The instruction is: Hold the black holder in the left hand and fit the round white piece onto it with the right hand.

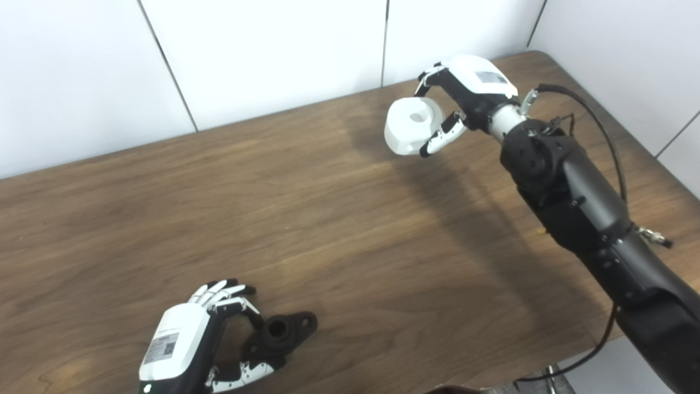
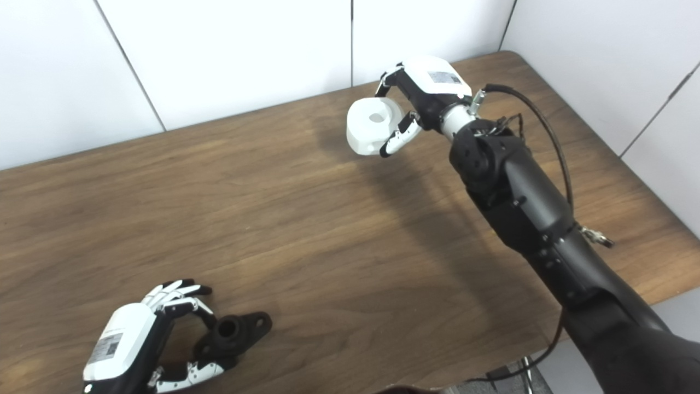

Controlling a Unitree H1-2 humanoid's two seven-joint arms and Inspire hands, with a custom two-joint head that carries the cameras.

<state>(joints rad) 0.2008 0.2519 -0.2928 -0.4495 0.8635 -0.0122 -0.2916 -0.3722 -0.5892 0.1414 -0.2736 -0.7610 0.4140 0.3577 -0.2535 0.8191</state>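
At 7 o'clock on the worktop (image 1: 350,230), the left robot hand (image 1: 202,342) grasps the black holder (image 1: 281,331), which appears to rest on the surface. At 1 o'clock, the right robot hand (image 1: 465,96) grasps the round white piece (image 1: 413,126), raised. Current step: transfer. Next move: carry the piece toward 7 o'clock and align its bore with the holder.

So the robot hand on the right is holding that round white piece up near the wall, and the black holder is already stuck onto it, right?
Not quite. The right robot hand does hold the round white piece near the wall, but the black holder is not on it. The left eye view shows it far away at the table's near edge, by the left robot hand.
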